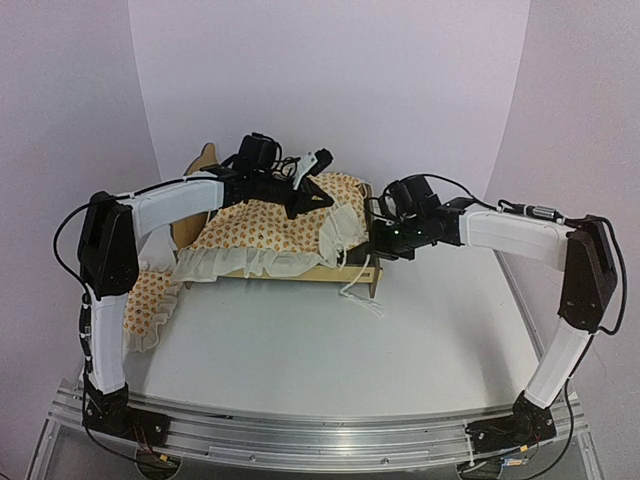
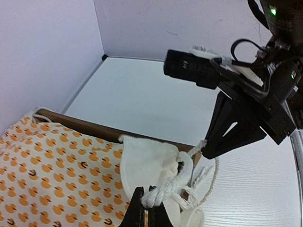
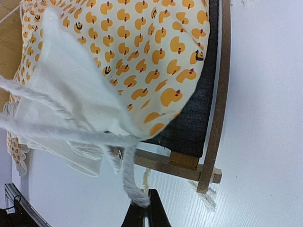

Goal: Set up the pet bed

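Observation:
The pet bed's light-wood frame (image 1: pixel 330 272) stands at the back centre, its scalloped headboard (image 1: pixel 207 158) on the left. Cream duck-print ruffled bedding (image 1: pixel 265 225) lies over it. My left gripper (image 2: pixel 150 206) is above the bedding's right part, shut on a thick white cord (image 2: pixel 173 186) tied to the bedding's cream corner flap (image 2: pixel 144 161). At the bed's right end, my right gripper (image 3: pixel 146 209) is shut partway along a white cord, just outside the frame's corner post (image 3: pixel 214 123) and the dark grey base (image 3: pixel 191 120).
A second ruffled duck-print piece (image 1: pixel 150 295) hangs off the bed's left side onto the white table (image 1: pixel 330 350). Thin string ends (image 1: pixel 362 297) trail from the frame's right corner. White walls (image 1: pixel 330 80) close in behind and at the sides.

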Action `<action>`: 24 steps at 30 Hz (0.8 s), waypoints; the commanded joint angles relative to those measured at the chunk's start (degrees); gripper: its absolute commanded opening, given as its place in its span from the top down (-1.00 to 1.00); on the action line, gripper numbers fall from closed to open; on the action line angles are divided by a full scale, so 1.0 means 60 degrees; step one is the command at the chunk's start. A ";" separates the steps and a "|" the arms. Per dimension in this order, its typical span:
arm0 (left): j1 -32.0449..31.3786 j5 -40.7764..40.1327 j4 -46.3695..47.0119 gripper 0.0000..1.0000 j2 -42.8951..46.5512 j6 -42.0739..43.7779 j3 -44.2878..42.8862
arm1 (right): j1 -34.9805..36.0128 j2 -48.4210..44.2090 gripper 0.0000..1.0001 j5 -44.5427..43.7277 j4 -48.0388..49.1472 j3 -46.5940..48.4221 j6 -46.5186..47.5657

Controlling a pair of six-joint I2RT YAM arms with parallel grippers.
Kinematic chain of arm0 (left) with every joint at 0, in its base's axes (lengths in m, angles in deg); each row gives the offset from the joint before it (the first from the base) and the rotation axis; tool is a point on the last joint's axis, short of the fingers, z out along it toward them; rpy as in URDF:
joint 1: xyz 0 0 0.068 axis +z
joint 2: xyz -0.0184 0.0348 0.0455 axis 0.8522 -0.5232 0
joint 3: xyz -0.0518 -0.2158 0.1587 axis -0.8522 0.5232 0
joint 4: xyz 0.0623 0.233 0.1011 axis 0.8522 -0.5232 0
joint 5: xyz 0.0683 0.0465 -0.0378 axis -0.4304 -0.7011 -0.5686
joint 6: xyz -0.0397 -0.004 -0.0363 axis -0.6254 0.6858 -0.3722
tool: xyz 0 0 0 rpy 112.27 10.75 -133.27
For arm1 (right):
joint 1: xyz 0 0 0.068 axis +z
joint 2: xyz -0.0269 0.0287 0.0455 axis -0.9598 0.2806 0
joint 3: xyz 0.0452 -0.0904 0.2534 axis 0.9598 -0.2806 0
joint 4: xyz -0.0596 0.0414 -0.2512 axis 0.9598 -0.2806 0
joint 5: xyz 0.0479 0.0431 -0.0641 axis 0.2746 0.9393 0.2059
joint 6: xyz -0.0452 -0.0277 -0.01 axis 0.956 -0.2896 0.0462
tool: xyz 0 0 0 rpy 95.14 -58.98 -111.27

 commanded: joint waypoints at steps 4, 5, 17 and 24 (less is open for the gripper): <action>-0.0216 0.0235 0.0406 1.00 -0.0049 -0.0147 0.0405 | -0.0001 0.0117 1.00 0.0444 -0.0314 0.0263 0.0223; -0.0240 0.0201 0.0501 1.00 -0.0068 -0.0097 0.0461 | 0.0001 0.0095 1.00 0.0400 -0.0312 0.0231 0.0224; -0.0333 -0.1347 0.1773 1.00 -0.0561 0.0139 -0.0741 | -0.0013 -0.0151 1.00 0.0136 -0.0329 0.0323 0.0451; -0.0338 -0.1113 0.1384 1.00 -0.0502 0.0174 -0.0627 | -0.0004 -0.0107 1.00 0.0185 -0.0328 0.0285 0.0409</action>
